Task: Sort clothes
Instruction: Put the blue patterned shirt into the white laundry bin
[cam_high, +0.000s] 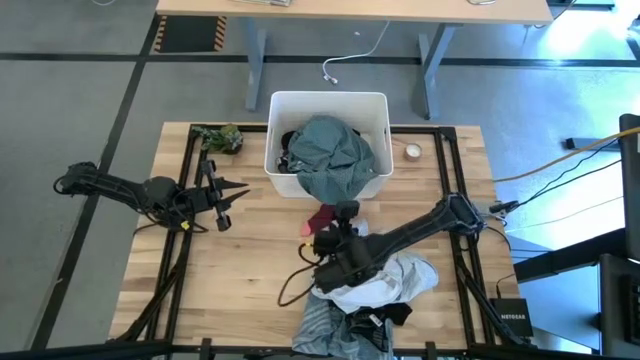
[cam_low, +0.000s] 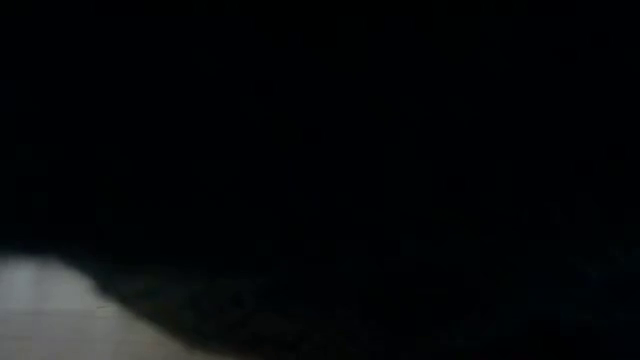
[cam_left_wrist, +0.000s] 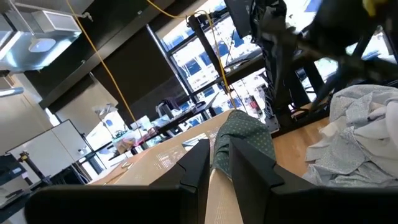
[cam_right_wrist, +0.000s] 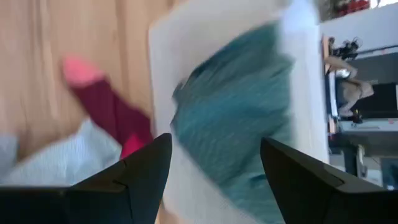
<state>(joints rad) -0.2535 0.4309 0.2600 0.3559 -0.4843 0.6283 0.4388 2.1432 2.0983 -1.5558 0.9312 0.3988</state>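
Bare counter (cam_high: 240, 270) lies open between the two arms and along the near-left side. The white bin (cam_high: 372, 105) stands at the far middle, heaped with a teal garment (cam_high: 335, 150) that overhangs its near rim. A red garment (cam_high: 322, 218) lies just before the bin. The right gripper (cam_high: 345, 212), fingers spread, hangs over that gap. A pile of pale clothes (cam_high: 400, 280) fills the near middle. The left gripper (cam_high: 228, 205) points toward the centre.
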